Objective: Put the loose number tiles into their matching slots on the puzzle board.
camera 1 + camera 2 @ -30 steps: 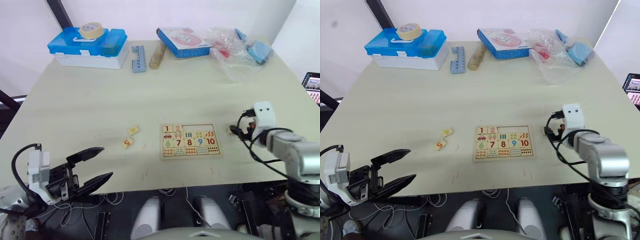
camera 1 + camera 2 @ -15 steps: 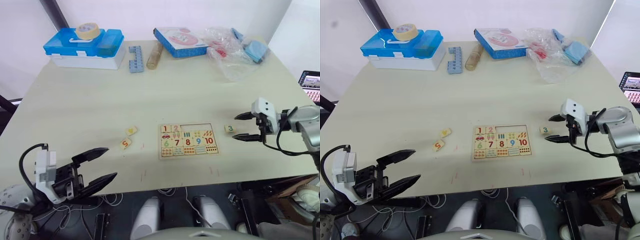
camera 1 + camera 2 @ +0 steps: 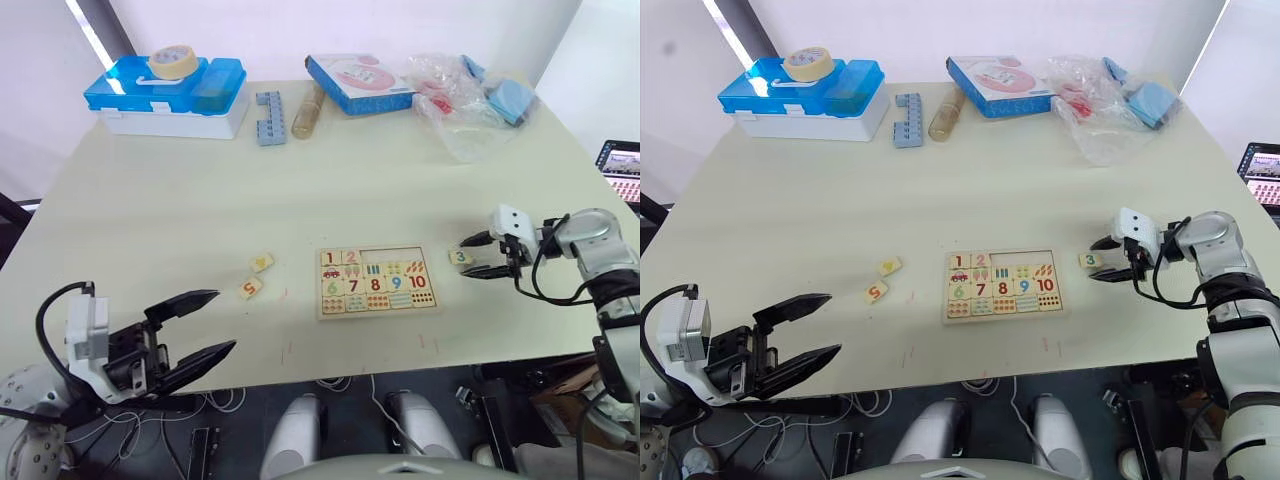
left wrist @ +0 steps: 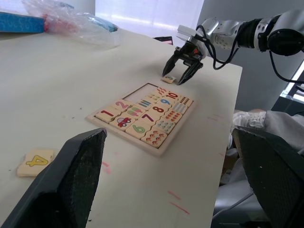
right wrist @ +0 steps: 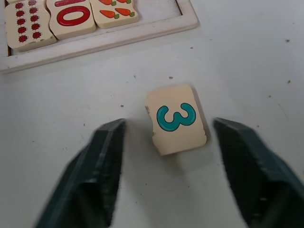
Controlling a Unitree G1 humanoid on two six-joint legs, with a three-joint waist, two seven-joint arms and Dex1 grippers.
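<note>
3 tile (image 5: 175,118) flat, right of board (image 3: 378,284) | my right gripper (image 5: 173,168) spread wide astride it for pickup | left gripper (image 3: 205,325) spread, idle

**Counter layout**

Puzzle board (image 3: 378,282) lies near the counter (image 3: 180,200) front edge, centre. "3" tile (image 3: 460,257) just off its right end, between right pincer (image 3: 474,257) fingers. "5" tile (image 3: 252,288) and another tile (image 3: 262,262) lie to the board's left. Left pincer (image 3: 205,324) at front-left corner.
</note>
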